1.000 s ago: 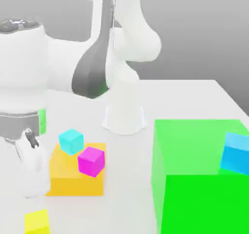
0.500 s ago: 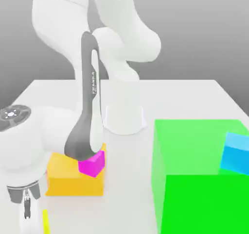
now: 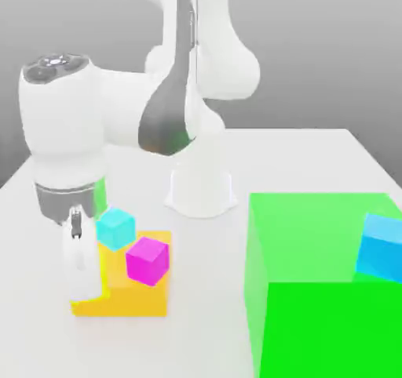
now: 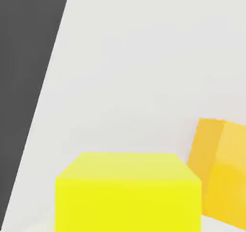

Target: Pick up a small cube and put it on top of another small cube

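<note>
Fingers (image 3: 76,278) clamped on the small yellow cube (image 4: 127,192), lifted clear of the white table (image 3: 298,161) | gripper (image 3: 76,294) hangs beside the orange block (image 3: 141,294) | cyan cube (image 3: 115,228) and magenta cube (image 3: 147,260) rest on that block.

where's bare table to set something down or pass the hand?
Bare table runs between the orange block and the big green block, and behind the arm's base. Crowded: orange block top, with cyan cube, magenta cube and the gripper.
</note>
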`<act>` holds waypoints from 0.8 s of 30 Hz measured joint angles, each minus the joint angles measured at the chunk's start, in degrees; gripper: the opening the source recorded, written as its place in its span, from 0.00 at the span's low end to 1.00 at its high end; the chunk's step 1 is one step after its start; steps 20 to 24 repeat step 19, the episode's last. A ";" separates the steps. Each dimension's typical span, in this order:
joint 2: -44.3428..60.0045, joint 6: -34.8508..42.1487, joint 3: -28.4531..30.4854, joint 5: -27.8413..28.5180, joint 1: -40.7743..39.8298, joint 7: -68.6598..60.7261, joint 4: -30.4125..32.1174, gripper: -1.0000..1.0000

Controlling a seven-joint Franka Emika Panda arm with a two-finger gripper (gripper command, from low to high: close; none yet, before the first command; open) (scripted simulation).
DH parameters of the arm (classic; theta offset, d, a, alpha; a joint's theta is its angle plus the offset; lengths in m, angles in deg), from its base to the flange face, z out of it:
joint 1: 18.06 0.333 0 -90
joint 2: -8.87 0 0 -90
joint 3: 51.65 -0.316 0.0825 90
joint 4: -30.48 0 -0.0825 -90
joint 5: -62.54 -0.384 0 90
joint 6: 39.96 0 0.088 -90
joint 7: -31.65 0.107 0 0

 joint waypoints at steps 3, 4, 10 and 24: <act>-6.00 1.80 -0.44 -0.47 0.34 2.23 4.18 0.00; -8.01 2.38 -0.62 -0.72 0.47 2.90 5.58 0.00; -20.24 5.74 -1.64 -3.09 1.47 6.35 14.07 0.00; -11.52 -7.07 -2.18 -3.23 1.35 7.23 18.08 1.00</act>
